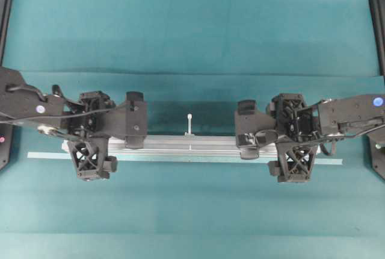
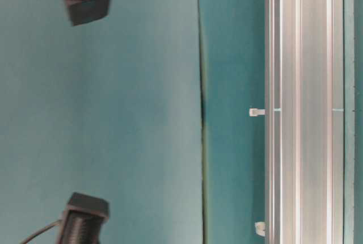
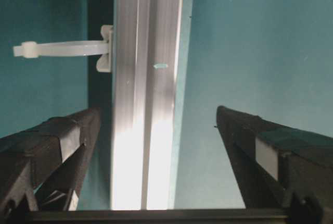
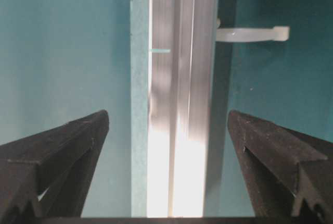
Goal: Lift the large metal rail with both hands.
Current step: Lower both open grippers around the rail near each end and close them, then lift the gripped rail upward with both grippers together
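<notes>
From overhead, the rail [image 1: 198, 144] lies lengthwise across the table [image 1: 192, 30], the left pincer [image 1: 90, 144] and right pincer [image 1: 295, 147] near opposite ends. Each wrist view shows the fingers [image 3: 57, 140] [image 4: 62, 140] spread wide, empty, astride it.

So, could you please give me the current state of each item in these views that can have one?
large metal rail: lying flat on the table, not gripped.
left gripper: open, fingers either side of the rail, not touching.
right gripper: open, straddling the rail, clear of it.
pale-teal strip: flat on the table beside the rail.
white peg: sticking out sideways from the rail.
</notes>
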